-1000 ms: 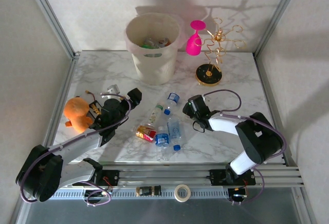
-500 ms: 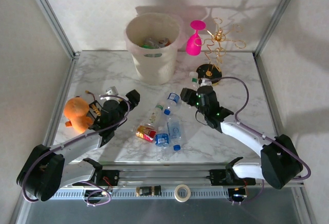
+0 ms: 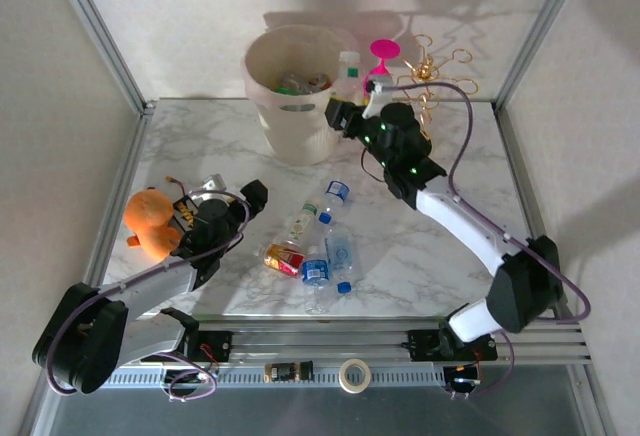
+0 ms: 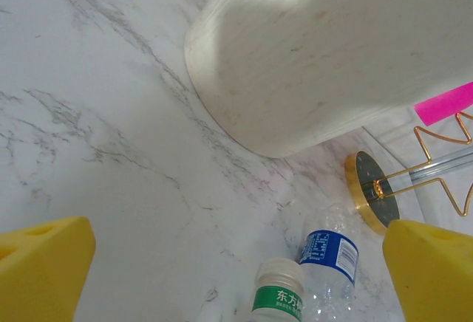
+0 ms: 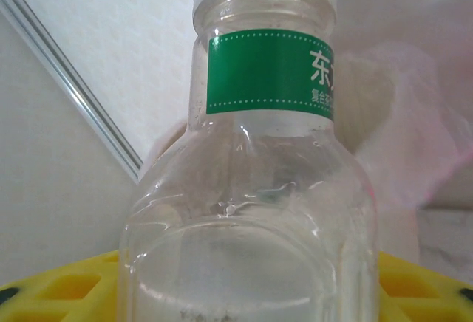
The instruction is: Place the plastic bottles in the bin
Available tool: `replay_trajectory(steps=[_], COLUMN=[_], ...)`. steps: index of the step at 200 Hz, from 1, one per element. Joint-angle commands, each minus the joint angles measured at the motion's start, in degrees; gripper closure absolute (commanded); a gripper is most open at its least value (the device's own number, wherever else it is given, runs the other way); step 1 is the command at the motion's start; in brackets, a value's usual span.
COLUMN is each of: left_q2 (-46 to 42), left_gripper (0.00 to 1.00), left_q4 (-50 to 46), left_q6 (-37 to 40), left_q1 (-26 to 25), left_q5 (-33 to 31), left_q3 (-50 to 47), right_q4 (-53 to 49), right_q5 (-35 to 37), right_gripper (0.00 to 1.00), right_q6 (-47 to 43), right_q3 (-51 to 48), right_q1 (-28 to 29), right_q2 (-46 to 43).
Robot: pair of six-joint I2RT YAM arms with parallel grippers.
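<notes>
A clear green-labelled bottle (image 3: 348, 64) is being gripped upright by the right tool (image 3: 346, 96), just beside the three o'clock rim of the bin (image 3: 300, 131) (other bottles are lying inside). The left tool (image 3: 255, 194) is being held wide open low over the table (image 3: 200, 136), at nine o'clock of the loose bottles (image 3: 318, 244).

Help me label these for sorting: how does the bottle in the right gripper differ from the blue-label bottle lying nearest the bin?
The held bottle wears a green label; the blue-label bottle a blue one. The held bottle sits neck up in the right gripper, raised beside the bin; the blue-label bottle lies on the table, ungripped. Both are small and clear plastic.
</notes>
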Motion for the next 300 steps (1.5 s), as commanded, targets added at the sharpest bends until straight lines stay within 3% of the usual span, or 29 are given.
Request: replay_trajectory(steps=[1,76,160,177,217,265,300], left_q2=[-1.78,-5.42,-6.65,-6.84,-6.37,-4.56,-2.78], left_gripper=[0.00,0.00,0.00,0.00,0.00,0.00,0.00], left_q4=[-0.59,-2.95,-3.45,-3.79,-3.73,-3.38,-3.71], left_q6=[1.19,2.25,2.99,3.25,3.25,3.30,3.43], left_q1=[0.71,1.43,1.62,1.61,1.60,1.60,1.19], left_q5=[0.39,0.28,3.09,3.32,4.33,7.00,9.58], left_q3=[-1.02,-2.84,-4.08,-4.12,-3.84,-2.23,-0.50], right_q4=[1.86,-3.89,-9.89,-10.19,-9.56,-12.56,-11.15], right_q5=[-1.12,0.44,2.00,2.29,2.45,-1.26,-3.10], right_gripper=[0.56,0.55,0.48,0.43,0.17,0.08,0.01], right_q6=[-4.31,-9.75,-11.76,-12.17,-13.47,-14.32,-14.20], right_q3=[7.70,37.65,56.63,57.89,58.08,56.23,45.42], right_q1=[0.17,0.02,-0.26,-0.26,-0.23,-0.01,0.26], right_q2=[5.76,27.19,42.64,43.62,42.65,36.53,27.39])
